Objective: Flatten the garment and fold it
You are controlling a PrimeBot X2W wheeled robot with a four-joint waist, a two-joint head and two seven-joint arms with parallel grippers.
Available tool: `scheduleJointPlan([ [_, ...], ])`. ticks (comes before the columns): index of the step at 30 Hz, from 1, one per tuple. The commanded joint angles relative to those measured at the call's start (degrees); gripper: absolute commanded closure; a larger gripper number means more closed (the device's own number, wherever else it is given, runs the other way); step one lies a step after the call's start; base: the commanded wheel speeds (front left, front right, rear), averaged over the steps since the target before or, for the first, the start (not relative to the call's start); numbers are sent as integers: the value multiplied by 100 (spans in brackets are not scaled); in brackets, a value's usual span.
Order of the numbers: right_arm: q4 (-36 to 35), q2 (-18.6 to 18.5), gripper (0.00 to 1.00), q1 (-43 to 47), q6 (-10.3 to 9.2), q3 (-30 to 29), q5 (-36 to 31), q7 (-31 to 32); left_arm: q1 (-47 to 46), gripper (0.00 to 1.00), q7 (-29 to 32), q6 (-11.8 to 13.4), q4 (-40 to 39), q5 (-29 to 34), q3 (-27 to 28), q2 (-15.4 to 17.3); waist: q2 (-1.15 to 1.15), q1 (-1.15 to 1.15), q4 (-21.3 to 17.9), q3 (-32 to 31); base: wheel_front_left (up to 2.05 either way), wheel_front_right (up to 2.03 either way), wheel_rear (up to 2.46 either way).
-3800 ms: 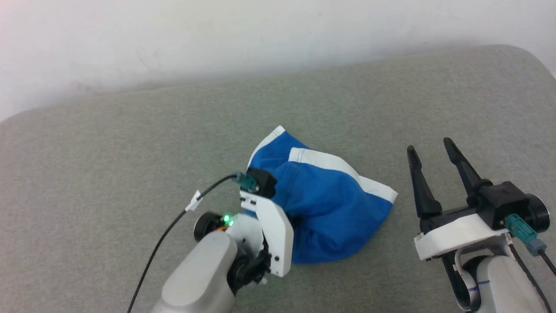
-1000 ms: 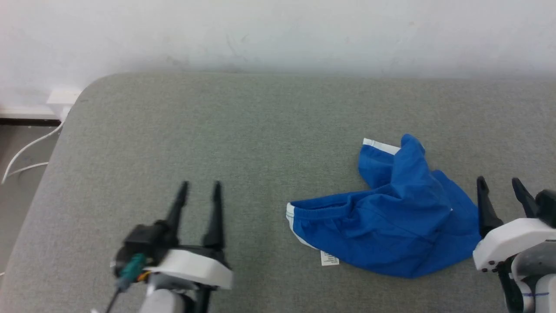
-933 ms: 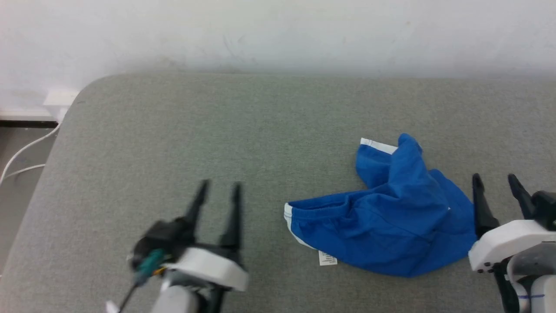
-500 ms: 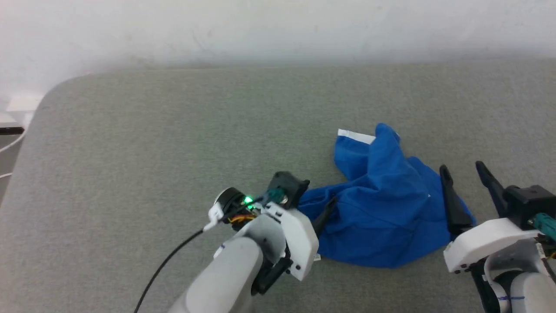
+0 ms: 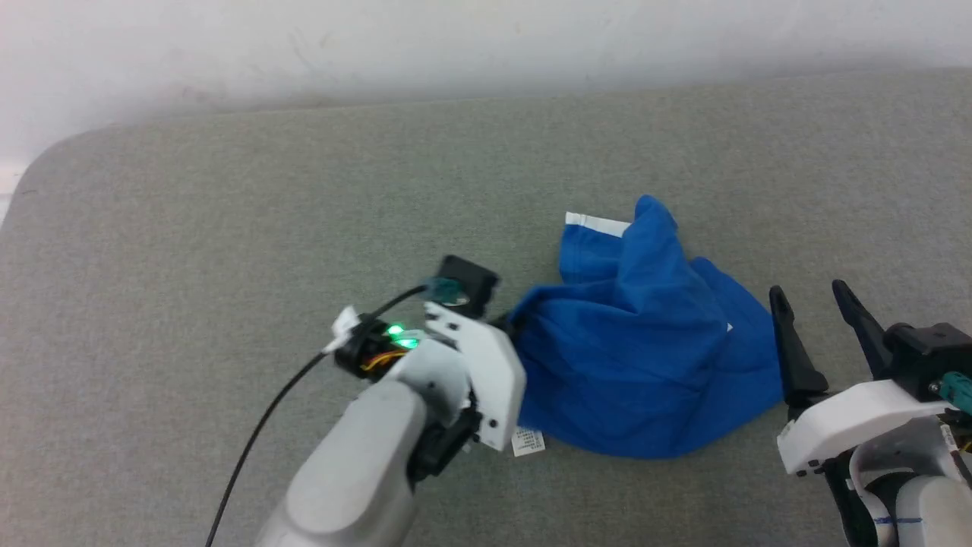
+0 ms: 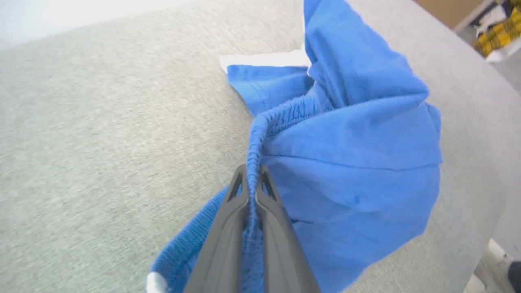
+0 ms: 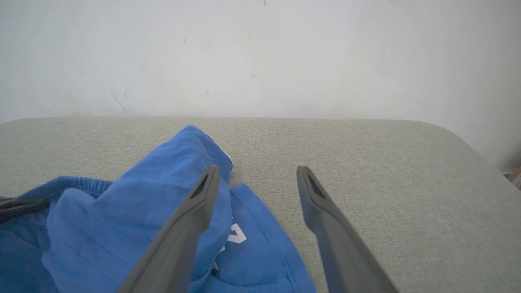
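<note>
The blue shorts (image 5: 645,357) lie crumpled on the grey padded surface (image 5: 228,213), one white stripe end (image 5: 596,222) poking out at the back and a white tag (image 5: 528,441) at the front edge. My left gripper (image 6: 253,179) is shut on the gathered elastic waistband (image 6: 281,118) at the shorts' left edge; in the head view its fingers are hidden behind the white wrist housing (image 5: 478,365). My right gripper (image 5: 812,292) stands open at the shorts' right edge, holding nothing. In the right wrist view, its left finger (image 7: 191,211) overlaps the cloth, near a small white printed mark (image 7: 236,234).
A white wall (image 5: 456,38) runs along the far side of the surface. The surface's rounded left corner (image 5: 30,175) shows at the left, and its right corner (image 7: 460,138) appears in the right wrist view. Grey padding stretches left of and behind the shorts.
My left gripper swung from the open left side over to the shorts and shut on the waistband. The head camera turned, shifting the whole picture. The right gripper stayed open.
</note>
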Motion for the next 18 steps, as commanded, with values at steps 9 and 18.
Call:
scheduleJointPlan([
  [9,-70,8,0,53,-6,-57,42,43,1529,100,-820,1067,-1420,-464,1377,717,0,0,701,-209,0,0,0],
  [18,32,8,0,54,-6,0,63,213,2981,100,-751,1922,-2178,-709,2166,980,0,0,1148,-313,0,0,0],
])
